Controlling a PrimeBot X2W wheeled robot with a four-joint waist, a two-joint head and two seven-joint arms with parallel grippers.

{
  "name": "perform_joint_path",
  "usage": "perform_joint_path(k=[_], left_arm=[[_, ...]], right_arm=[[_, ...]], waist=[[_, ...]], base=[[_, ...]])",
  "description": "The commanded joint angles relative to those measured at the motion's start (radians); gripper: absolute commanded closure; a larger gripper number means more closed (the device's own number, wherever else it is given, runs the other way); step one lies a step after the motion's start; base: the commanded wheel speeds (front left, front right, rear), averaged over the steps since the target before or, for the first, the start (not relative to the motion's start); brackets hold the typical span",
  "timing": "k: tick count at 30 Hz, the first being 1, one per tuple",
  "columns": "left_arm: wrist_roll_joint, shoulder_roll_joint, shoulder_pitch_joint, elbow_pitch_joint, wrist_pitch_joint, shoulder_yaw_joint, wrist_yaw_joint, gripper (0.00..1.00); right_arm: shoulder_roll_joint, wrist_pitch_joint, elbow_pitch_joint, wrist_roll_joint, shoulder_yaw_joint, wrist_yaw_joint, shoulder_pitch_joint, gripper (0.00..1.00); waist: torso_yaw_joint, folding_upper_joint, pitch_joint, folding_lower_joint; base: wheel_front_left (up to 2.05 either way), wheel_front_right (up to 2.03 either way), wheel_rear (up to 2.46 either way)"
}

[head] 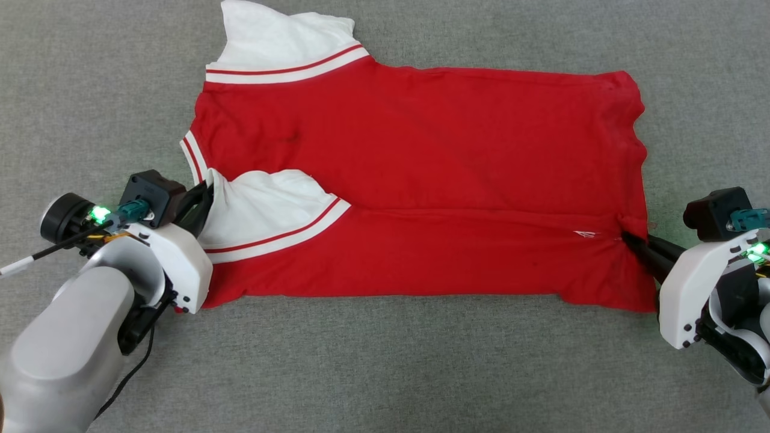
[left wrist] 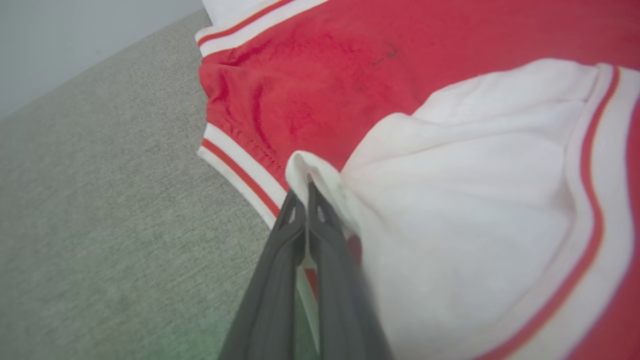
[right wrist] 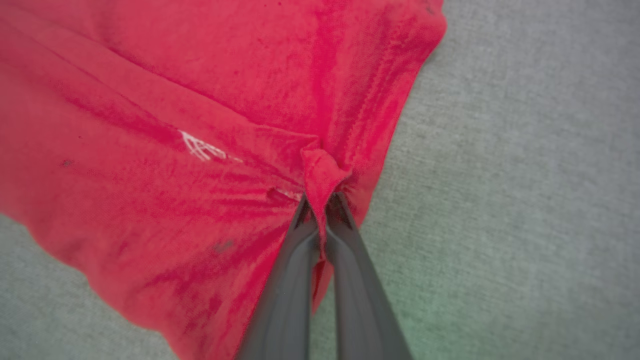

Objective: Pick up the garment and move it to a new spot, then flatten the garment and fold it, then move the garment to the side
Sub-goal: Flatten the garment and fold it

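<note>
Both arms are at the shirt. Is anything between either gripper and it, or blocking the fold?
Nothing visible does. The left gripper is shut on the white sleeve of the garment, the right gripper on a pinch of its red edge. No other object shows on the grey surface around it.

Left gripper (head: 207,189), dark fingers, pale forearm: near left, pinched closed on red-and-white fabric garment (head: 421,150). Right gripper (head: 628,237): near right, pinching same garment.
</note>
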Motion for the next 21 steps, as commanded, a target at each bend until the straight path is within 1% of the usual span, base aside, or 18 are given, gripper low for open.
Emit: perform_joint_path(k=[1,3,4,5,6,7,11,14,17,21], left_arm=[[0.003,-0.009,-0.001,0.018,0.003,-0.012,-0.005,1.0],[-0.001,-0.023,-0.005,0.051,-0.003,-0.022,-0.011,1.0],[-0.006,-0.028,-0.008,0.066,-0.003,-0.026,-0.016,1.0],[-0.008,-0.03,-0.012,0.081,-0.006,-0.029,-0.017,0.91],[-0.012,-0.034,-0.017,0.092,-0.011,-0.028,-0.02,0.53],[-0.01,-0.036,-0.025,0.094,-0.022,-0.027,-0.021,0.0],[-0.008,-0.023,-0.061,0.093,-0.042,-0.01,-0.013,0.0],[-0.026,-0.012,-0.072,0.075,-0.002,-0.01,-0.018,0.0],[-0.05,0.005,-0.094,0.041,0.062,-0.005,-0.023,0.0],[-0.103,0.037,-0.123,-0.012,0.213,-0.012,-0.028,0.0]], right_arm=[[0.001,0.004,0.028,-0.001,0.014,-0.002,0.001,1.0],[0.002,-0.004,0.05,0.008,0.026,-0.002,-0.013,1.0],[0.003,-0.01,0.057,0.012,0.028,-0.002,-0.017,0.89],[-0.001,-0.02,0.061,0.013,0.024,-0.002,-0.021,0.64],[-0.008,-0.035,0.06,0.005,0.022,-0.002,-0.025,0.0],[-0.013,-0.046,0.058,0.004,0.017,-0.002,-0.025,0.0],[-0.03,-0.076,0.024,0.015,0.003,-0.002,0.002,0.0],[-0.043,-0.081,-0.006,0.018,-0.016,-0.002,0.024,0.0],[-0.05,-0.074,-0.037,0.012,-0.033,-0.002,0.047,0.0],[-0.05,-0.053,-0.077,0.002,-0.051,-0.002,0.071,0.0]], waist=[[0.002,-0.0001,-0.003,-0.0002],[0.004,-0.0001,-0.012,-0.0002],[0.005,-0.0001,-0.018,-0.0002],[0.007,-0.0001,-0.025,-0.0002],[0.01,-0.0001,-0.034,-0.0002],[0.013,-0.0001,-0.044,-0.0002],[0.026,-0.0001,-0.087,-0.0002],[0.036,-0.0001,-0.12,-0.0002],[0.043,-0.0001,-0.145,-0.0002],[0.05,-0.0001,-0.165,-0.0002]], base=[[0.0,0.0,0.0],[0.0,0.0,0.0],[0.0,0.0,0.0],[0.0,0.0,0.0],[0.0,0.0,0.0],[0.0,0.0,0.0],[0.0,0.0,0.0],[0.0,0.0,0.0],[0.0,0.0,0.0],[0.0,0.0,0.0]])
